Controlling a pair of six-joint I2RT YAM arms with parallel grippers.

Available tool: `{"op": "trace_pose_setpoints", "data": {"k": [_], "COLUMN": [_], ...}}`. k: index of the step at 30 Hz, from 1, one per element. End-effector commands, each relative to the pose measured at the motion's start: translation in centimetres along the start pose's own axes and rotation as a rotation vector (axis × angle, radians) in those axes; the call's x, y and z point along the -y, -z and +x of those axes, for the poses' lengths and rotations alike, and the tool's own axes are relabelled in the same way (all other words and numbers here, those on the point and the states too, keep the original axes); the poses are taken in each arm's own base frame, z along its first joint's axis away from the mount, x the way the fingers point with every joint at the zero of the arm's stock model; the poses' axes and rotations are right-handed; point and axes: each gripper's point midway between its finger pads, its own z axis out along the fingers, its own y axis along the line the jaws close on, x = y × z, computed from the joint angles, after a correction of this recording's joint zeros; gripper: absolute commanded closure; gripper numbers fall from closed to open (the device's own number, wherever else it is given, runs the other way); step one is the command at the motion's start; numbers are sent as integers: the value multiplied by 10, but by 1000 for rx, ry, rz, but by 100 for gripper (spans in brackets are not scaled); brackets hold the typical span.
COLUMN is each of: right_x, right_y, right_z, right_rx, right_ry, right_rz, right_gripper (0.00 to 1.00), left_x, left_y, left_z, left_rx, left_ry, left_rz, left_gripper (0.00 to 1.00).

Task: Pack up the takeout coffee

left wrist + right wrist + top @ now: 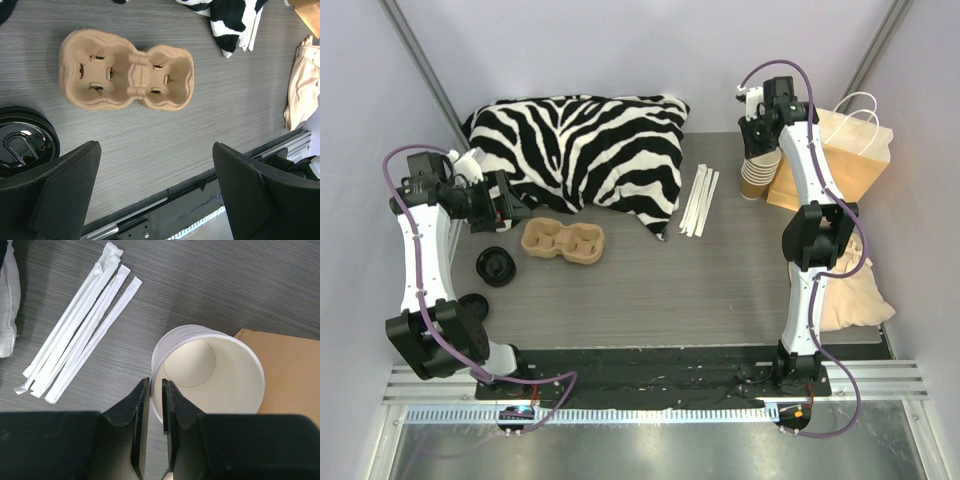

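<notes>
My right gripper (155, 386) pinches the rim of the cup stack (210, 371) near the far right corner. My left gripper (154, 150) is wide open and empty. The black cup lids by the left edge are probably light and crushable, so I'd grip their sides gently.

A zebra-print cloth (585, 145) lay at the far side of the grey desk (700, 290). Nearer sat a pulp cup carrier (563, 241). To its right lay wrapped straws (699, 200), then stacked lidless cups (758, 180) beside a brown paper bag (855, 165).

- The left arm (420, 250) is bent low, its left gripper (155, 150) facing down, jaws wide apart.
- The right arm (810, 200) stretches forward, its right gripper (154, 390) pinching a cup (215, 375) rim.
</notes>
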Motion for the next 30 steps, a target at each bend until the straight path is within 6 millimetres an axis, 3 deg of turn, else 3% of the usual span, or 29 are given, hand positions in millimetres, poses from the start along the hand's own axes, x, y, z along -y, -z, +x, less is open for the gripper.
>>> {"op": "trace_pose_setpoints", "data": {"k": [1,22,27,28,30], "right_x": [4,4,5,5,6], "right_y": [20,18,23,28,41], "right_z": [-15,-10,-14,-18,-25], "right_rx": [53,39,52,65,91], "right_ry": [8,16,16,20,25], "right_rz": [29,29,33,37,47], "right_gripper": [78,80,91,99,99], "left_x": [8,9,8,8,8], "left_y": [5,5,5,5,5], "left_z": [-15,-14,-14,-14,-14], "left_rx": [46,43,46,46,44], "left_ry": [-49,-48,-51,-51,-52], "left_rz": [23,26,23,22,22], "left_gripper": [0,0,0,0,0]}}
